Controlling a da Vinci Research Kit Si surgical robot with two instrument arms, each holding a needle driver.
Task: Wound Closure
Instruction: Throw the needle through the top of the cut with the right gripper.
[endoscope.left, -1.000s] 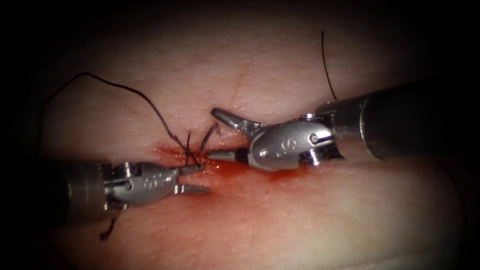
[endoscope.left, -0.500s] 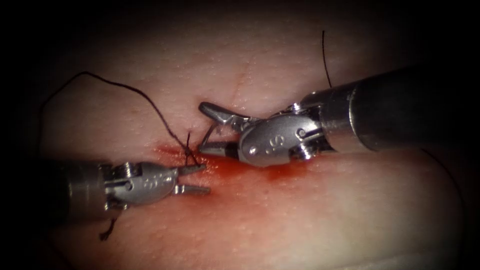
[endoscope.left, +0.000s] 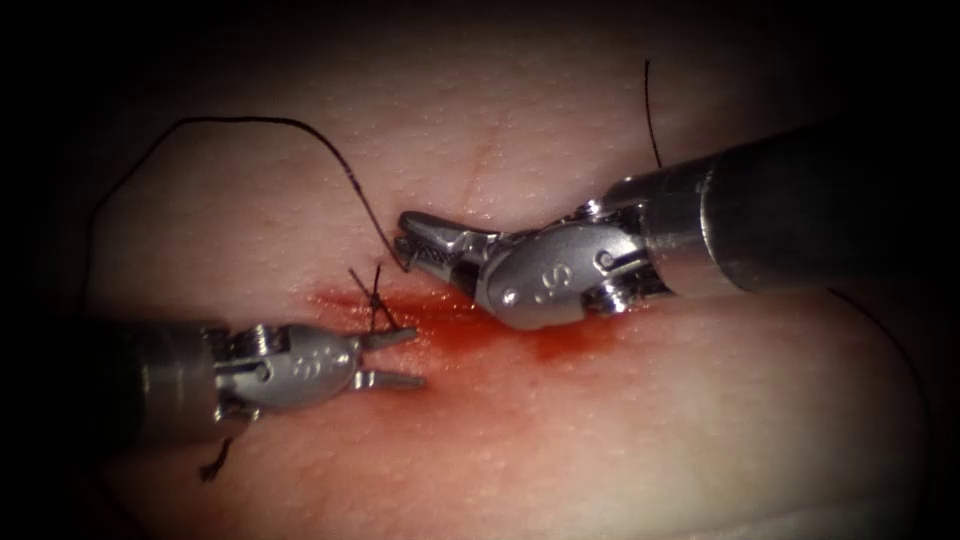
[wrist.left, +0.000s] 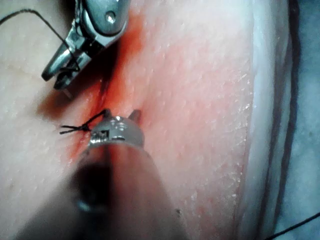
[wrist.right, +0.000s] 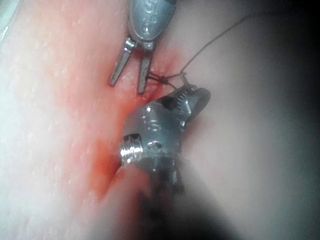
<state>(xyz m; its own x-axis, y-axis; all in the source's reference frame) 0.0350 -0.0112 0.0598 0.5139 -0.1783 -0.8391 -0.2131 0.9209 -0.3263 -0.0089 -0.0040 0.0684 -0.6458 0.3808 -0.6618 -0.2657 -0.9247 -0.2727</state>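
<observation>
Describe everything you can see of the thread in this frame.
The thread is thin, dark and limp. One long strand arcs over the tissue toward the endoscope view's left and ends in the right gripper, which is shut on it. Short ends stick up from a knot in the red fluid, beside the open, empty left gripper. Another strand rises behind the right shaft.

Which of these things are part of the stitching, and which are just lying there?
In use: right pincer, shut on the needle, mostly hidden; thread trailing from it; left pincer, open, holding nothing; knotted stitch.
Lying about: loose thread end by the left shaft; red fluid on the tissue.
</observation>
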